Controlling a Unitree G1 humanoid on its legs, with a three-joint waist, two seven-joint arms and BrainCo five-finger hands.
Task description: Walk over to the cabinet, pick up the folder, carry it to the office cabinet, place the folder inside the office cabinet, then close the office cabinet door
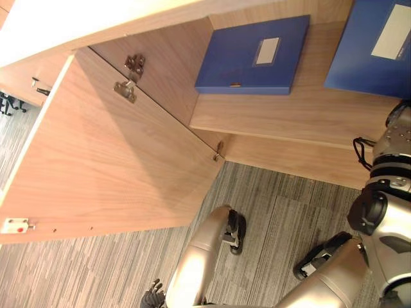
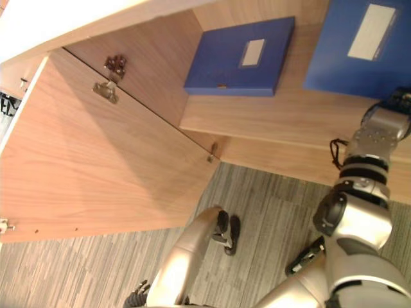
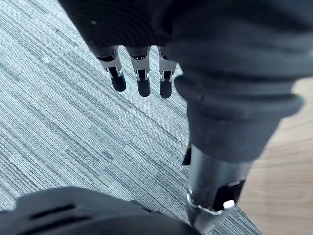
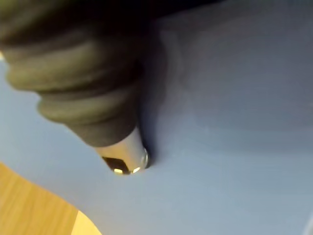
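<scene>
Two blue folders show in the open office cabinet. One folder (image 1: 250, 58) lies flat on the wooden shelf (image 1: 289, 119). The second folder (image 1: 376, 48) sits further right, at the end of my raised right arm. My right hand (image 2: 401, 97) is at this folder's near edge. In the right wrist view its thumb (image 4: 122, 156) presses on the folder's blue face (image 4: 234, 122), and the fingers are hidden behind it. My left hand (image 3: 142, 81) hangs low over the carpet with straight fingers, holding nothing.
The cabinet door (image 1: 109, 160) stands wide open to the left, with metal hinges (image 1: 131, 77) on its inner edge. A pale cabinet top (image 1: 77, 22) runs above it. Grey striped carpet (image 1: 276, 212) lies below the shelf.
</scene>
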